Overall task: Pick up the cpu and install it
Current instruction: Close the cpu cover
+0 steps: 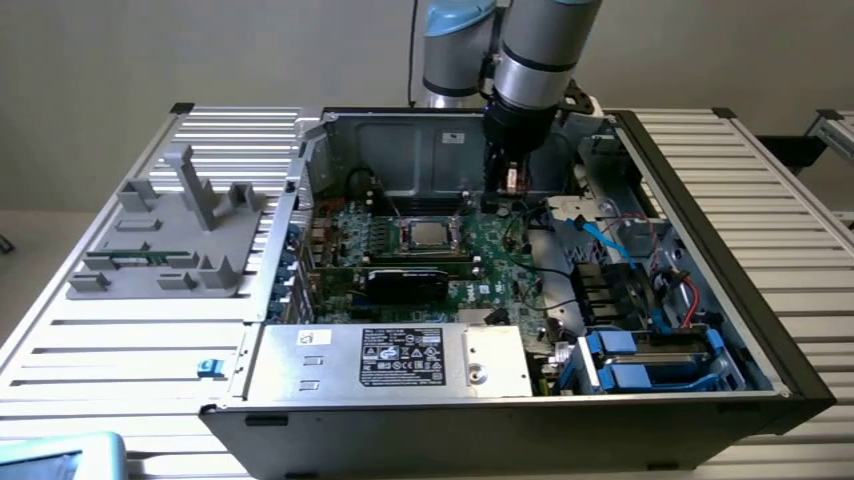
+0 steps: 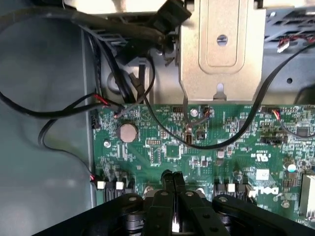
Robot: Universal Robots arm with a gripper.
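JAWS pressed together, pinching nothing, over the motherboard [image 2: 167, 147] | cpu [image 1: 427, 235] flat in its socket [image 1: 391, 238], near and below the jaws | we judge it seated, so we need no grip

We record a slatted metal counter [image 1: 120, 350], on it an open black computer case [image 1: 534, 430] at centre, a grey moulded fixture [image 1: 174, 240] towards the exterior view's left, a small blue clip [image 1: 207, 368] just beside the case
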